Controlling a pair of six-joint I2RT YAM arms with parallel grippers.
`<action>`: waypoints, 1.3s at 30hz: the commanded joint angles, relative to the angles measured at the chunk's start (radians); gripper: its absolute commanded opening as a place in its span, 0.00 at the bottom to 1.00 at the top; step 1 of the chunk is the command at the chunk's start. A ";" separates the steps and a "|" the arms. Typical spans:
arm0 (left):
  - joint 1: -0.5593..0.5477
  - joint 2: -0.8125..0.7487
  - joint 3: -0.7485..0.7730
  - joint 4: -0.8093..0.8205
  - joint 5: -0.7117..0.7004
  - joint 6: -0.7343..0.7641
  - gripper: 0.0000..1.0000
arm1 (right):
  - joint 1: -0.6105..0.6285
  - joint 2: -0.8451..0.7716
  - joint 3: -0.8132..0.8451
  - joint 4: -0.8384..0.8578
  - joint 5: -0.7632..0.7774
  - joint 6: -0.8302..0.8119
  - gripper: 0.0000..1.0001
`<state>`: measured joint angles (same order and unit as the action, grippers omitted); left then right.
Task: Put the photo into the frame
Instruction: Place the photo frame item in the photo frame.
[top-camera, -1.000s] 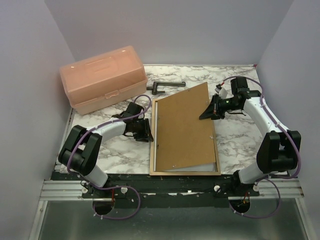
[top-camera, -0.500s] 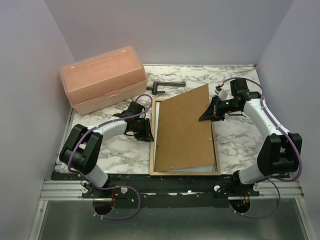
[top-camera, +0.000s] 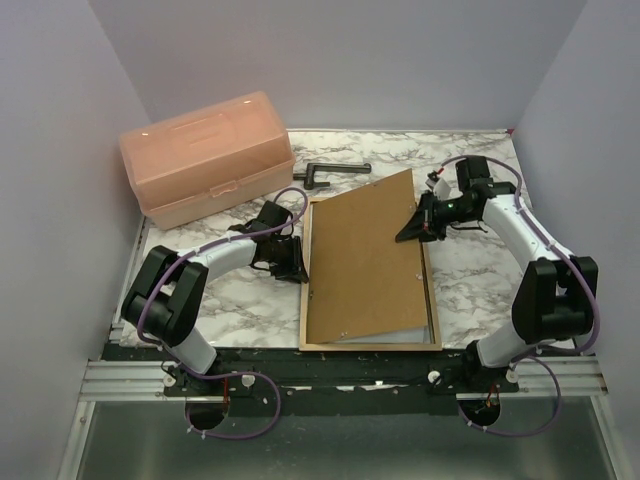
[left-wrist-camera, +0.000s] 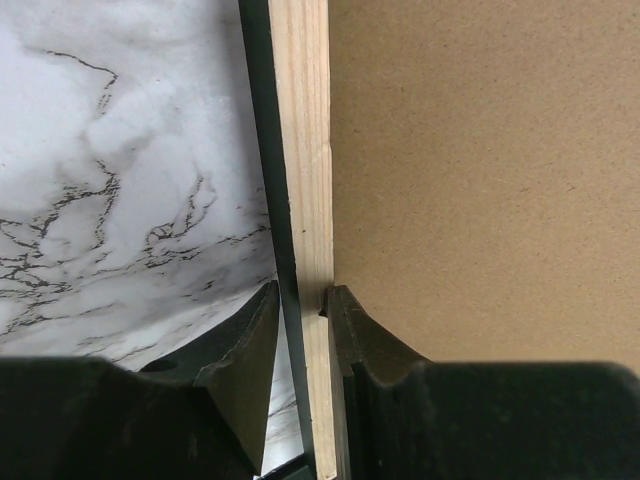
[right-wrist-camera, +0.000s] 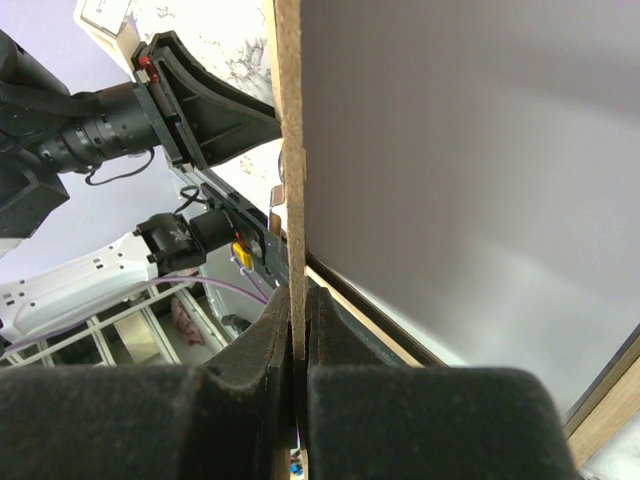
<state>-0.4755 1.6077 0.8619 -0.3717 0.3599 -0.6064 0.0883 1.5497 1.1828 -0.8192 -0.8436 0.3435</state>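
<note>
The frame (top-camera: 370, 346) lies flat on the marble table, tan wood up. The brown backing board (top-camera: 365, 265) leans over it, its far right edge lifted. My right gripper (top-camera: 413, 228) is shut on that lifted edge; the right wrist view shows the jaws (right-wrist-camera: 298, 300) clamped on the thin board (right-wrist-camera: 290, 150). A pale sheet (right-wrist-camera: 470, 170) lies in the frame under the board, perhaps the photo's white back; no sunset print shows. My left gripper (top-camera: 297, 265) grips the frame's left rail (left-wrist-camera: 300, 150), one finger on each side (left-wrist-camera: 300, 305).
A pink translucent box (top-camera: 205, 155) stands at the back left. A black metal tool (top-camera: 335, 170) lies just beyond the frame's far edge. Walls close in the table (top-camera: 470, 280) on three sides.
The right gripper has moved slightly left with the board, and the board's near corner has slid left over the frame. The left gripper has edged closer onto the frame's rail.
</note>
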 joint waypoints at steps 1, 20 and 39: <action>-0.018 0.061 -0.008 0.005 -0.089 0.036 0.27 | 0.045 0.055 0.027 -0.051 0.026 -0.031 0.00; -0.023 0.069 0.001 -0.020 -0.116 0.047 0.30 | 0.099 0.088 0.024 0.001 0.215 0.019 0.60; -0.032 0.059 0.011 -0.055 -0.175 0.037 0.46 | 0.223 0.136 -0.040 0.035 0.639 0.096 0.95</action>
<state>-0.5045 1.6390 0.8906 -0.3855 0.3157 -0.5911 0.2901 1.6657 1.1706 -0.7998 -0.3260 0.4061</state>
